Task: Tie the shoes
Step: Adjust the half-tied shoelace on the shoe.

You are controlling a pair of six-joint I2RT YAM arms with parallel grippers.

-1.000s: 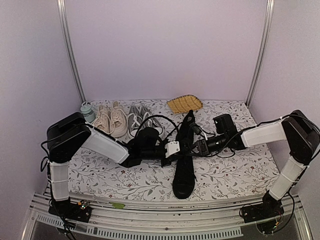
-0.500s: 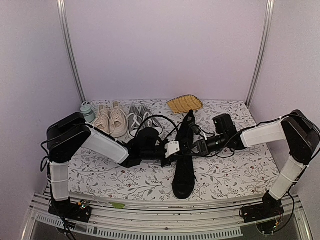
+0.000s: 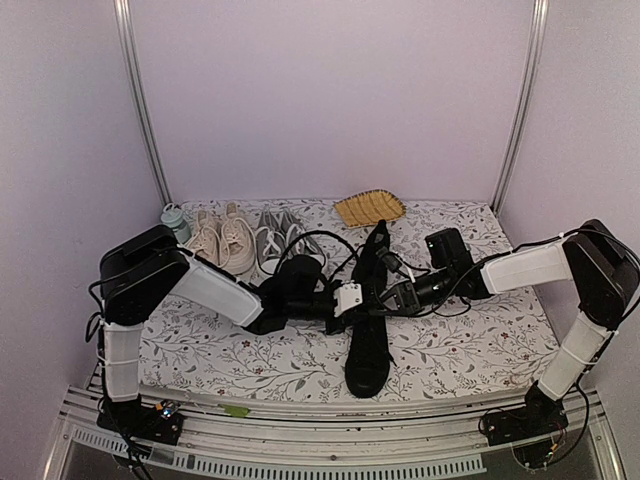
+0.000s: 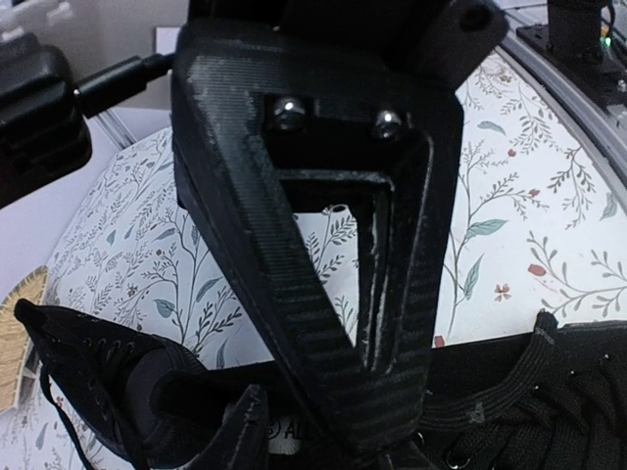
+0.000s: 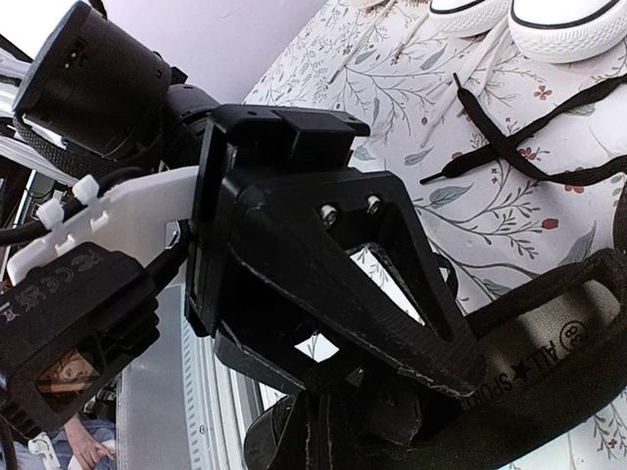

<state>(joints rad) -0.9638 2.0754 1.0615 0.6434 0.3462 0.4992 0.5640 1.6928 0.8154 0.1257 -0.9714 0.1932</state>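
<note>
The two black shoes lie mid-table: the near shoe (image 3: 368,352) points its toe at me, the far shoe (image 3: 374,250) points away. Both grippers meet over the near shoe's opening. My left gripper (image 3: 352,300) (image 4: 313,431) stands partly open, its fingertips (image 4: 245,426) apart over the insole label, holding nothing that I can see. My right gripper (image 3: 383,297) (image 5: 338,380) is shut, with a black lace strip (image 5: 319,427) running down from its tips. Another loose black lace (image 5: 509,147) trails over the cloth. The shoe's eyelets (image 4: 588,431) show at the lower right.
A beige pair (image 3: 222,240) and a grey pair with white toe caps (image 3: 275,240) stand at the back left beside a pale jar (image 3: 174,220). A yellow woven dish (image 3: 369,208) lies at the back. The floral cloth (image 3: 480,340) covers the table.
My right gripper has closed its jaws at the shoe's opening. My left arm has shifted slightly to the right, and its jaws have widened a little.
</note>
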